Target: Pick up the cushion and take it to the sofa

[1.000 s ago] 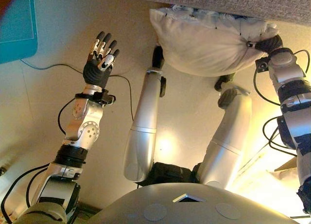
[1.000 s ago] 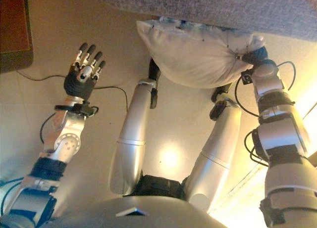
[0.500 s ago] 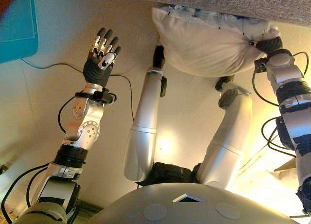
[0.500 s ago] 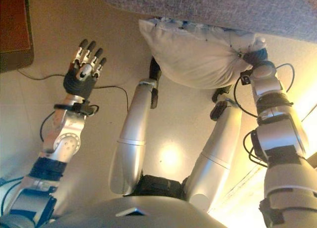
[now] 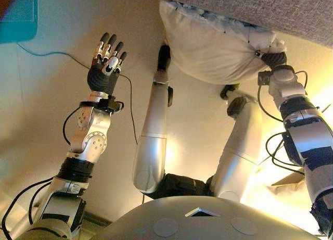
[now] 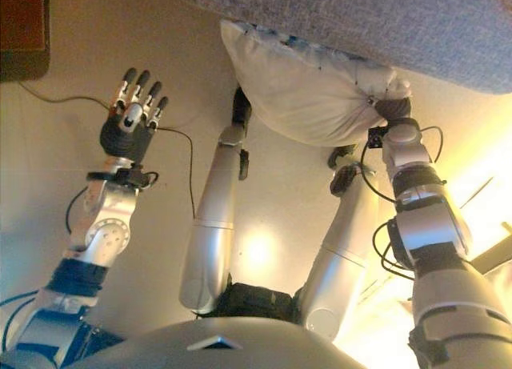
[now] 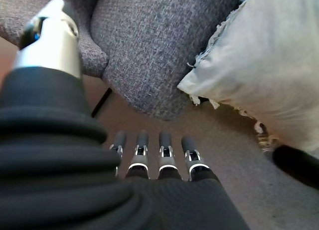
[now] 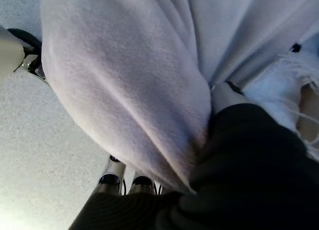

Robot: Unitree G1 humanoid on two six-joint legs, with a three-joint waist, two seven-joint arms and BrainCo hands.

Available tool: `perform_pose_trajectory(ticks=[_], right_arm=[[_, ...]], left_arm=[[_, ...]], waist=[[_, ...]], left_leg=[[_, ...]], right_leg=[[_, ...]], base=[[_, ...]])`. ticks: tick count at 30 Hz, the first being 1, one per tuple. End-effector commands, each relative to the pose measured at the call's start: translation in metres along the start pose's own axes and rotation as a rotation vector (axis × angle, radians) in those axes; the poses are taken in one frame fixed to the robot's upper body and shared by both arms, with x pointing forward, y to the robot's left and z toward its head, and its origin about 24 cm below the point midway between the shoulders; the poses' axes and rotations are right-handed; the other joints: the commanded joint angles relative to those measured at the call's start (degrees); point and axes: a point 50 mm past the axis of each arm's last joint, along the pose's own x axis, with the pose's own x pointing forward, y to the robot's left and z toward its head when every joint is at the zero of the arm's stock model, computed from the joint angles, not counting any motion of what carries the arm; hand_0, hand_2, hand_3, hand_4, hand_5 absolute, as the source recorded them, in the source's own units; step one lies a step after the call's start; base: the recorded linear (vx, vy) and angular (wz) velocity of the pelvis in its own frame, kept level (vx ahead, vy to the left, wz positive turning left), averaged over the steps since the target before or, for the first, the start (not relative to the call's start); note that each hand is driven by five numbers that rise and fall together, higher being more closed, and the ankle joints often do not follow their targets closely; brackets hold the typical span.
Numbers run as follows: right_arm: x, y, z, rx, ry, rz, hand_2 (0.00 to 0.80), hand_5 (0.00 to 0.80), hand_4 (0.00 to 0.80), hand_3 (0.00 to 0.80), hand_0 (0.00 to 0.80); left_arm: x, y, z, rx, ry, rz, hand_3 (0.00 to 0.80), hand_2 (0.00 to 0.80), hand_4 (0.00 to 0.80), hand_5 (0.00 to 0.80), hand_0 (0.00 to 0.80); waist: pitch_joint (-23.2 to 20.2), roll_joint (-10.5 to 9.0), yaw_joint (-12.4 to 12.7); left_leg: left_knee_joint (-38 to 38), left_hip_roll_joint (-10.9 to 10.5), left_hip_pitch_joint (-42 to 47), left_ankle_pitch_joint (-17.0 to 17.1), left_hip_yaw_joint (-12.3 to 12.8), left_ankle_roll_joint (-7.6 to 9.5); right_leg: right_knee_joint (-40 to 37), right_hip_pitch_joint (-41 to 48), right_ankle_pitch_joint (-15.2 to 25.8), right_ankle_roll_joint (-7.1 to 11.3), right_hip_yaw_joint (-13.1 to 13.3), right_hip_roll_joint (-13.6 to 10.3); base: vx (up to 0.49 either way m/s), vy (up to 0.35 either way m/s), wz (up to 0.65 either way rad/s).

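Note:
A white fringed cushion (image 5: 213, 45) hangs in the air against the front edge of the grey fabric sofa (image 5: 291, 11). My right hand (image 5: 272, 59) is shut on the cushion's right corner; the right wrist view shows the cloth (image 8: 139, 90) bunched over the hand, with only the lower parts of the fingers showing. My left hand (image 5: 105, 65) is raised at the left, open and empty, apart from the cushion. The left wrist view shows its straight fingers (image 7: 159, 152), the sofa (image 7: 159, 50) and the cushion (image 7: 269, 75).
A teal-edged object (image 5: 18, 16) lies on the floor at the upper left, with a thin cable (image 5: 62, 57) running from it. The pale floor (image 5: 47, 104) lies below.
The whole view has shifted and the sofa edge sits nearer. My right hand has carried the cushion a little left and closer to the sofa. My left hand stays raised and open.

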Motion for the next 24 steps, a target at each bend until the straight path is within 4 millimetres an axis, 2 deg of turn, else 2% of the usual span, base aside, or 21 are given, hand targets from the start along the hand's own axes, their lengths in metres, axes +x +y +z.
perform_pose_trajectory(ticks=[1,4,7,8,10,17,24], right_arm=[[0.001,-0.04,0.015,0.079,-0.07,-0.132,0.8,0.8,0.8,0.8,0.8],[0.001,-0.041,0.015,0.075,-0.067,-0.143,0.8,0.8,0.8,0.8,0.8],[0.002,-0.048,0.02,0.052,-0.066,-0.163,0.8,0.8,0.8,0.8,0.8],[0.002,-0.052,0.024,0.042,-0.068,-0.171,0.8,0.8,0.8,0.8,0.8],[0.002,-0.059,0.027,0.03,-0.065,-0.191,0.8,0.8,0.8,0.8,0.8],[0.002,-0.061,0.026,0.04,-0.07,-0.177,0.8,0.8,0.8,0.8,0.8],[0.002,-0.06,0.028,0.017,-0.073,-0.173,0.8,0.8,0.8,0.8,0.8]], left_arm=[[-0.002,-0.004,0.009,-0.027,-0.076,-0.043,0.0,0.0,0.0,0.0,0.0],[-0.005,-0.007,0.006,-0.039,-0.076,-0.052,0.0,0.0,0.0,0.0,0.0],[-0.009,-0.012,-0.001,-0.06,-0.081,-0.066,0.0,0.0,0.0,0.0,0.0],[-0.01,-0.013,-0.002,-0.066,-0.086,-0.067,0.0,0.0,0.0,0.0,0.0],[-0.011,-0.015,-0.004,-0.079,-0.092,-0.071,0.0,0.0,0.0,0.0,0.0],[-0.017,-0.007,-0.001,-0.074,-0.092,-0.053,0.0,0.0,0.0,0.0,0.0],[-0.017,-0.008,0.0,-0.06,-0.089,-0.053,0.0,0.0,0.0,0.0,0.0]], waist=[[-0.75,0.21,-1.72],[-0.75,0.25,-2.32],[-0.75,1.3,-2.28],[-0.75,1.82,-2.03],[-0.75,2.49,-1.76],[-0.75,2.06,-1.28],[-0.75,2.12,-1.11]], left_leg=[[17.85,-0.28,-6.13,-2.33,3.46,4.59],[17.59,0.8,-3.83,-0.5,3.61,3.45],[11.41,1.6,-1.11,1.94,4.51,2.69],[8.32,1.66,-0.13,2.81,4.84,2.53],[7.2,0.81,0.11,4.52,4.27,2.03],[8.04,0.45,-1.28,2.67,4.32,2.38],[7.1,0.85,-1.86,3.12,4.77,2.62]], right_leg=[[-9.7,1.3,11.34,-1.06,-2.24,1.94],[-13.28,2.76,12.29,-1.28,-2.53,1.82],[-17.28,4.36,13.09,-0.86,-2.24,1.81],[-18.4,4.86,13.25,-0.52,-2.04,1.86],[-20.38,5.1,13.84,-0.27,-1.65,1.83],[-20.49,4.85,14.47,-0.16,-2.21,1.71],[-20.07,4.61,14.34,-0.35,-2.73,2.1]], base=[[-0.042,-0.024,0.44],[-0.018,0.029,0.37],[0.015,0.14,0.23],[0.019,0.196,0.48],[0.01,0.143,0.27],[0.017,0.007,-0.08],[0.006,-0.011,-0.04]])
